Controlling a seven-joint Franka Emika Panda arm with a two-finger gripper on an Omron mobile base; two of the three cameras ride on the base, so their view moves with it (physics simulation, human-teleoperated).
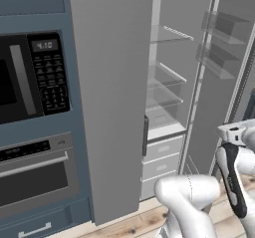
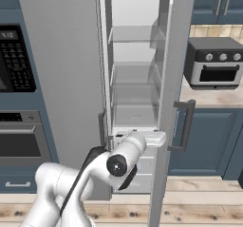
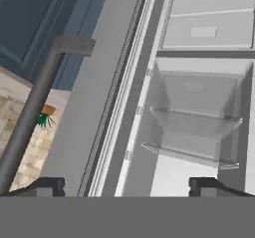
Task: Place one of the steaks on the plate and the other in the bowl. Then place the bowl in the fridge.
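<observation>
With the fridge (image 2: 137, 55) standing open at twelve o'clock, its right door (image 2: 171, 102) swung out and its shelves bare, the fingers (image 3: 124, 184) spread wide and empty should back off from the door handle (image 3: 37, 107) without nudging it shut.

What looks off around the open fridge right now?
Nothing is spilled or damaged. The tall grey fridge's right door stands open, its clear shelves bare, and the open two-finger gripper is empty.
</observation>
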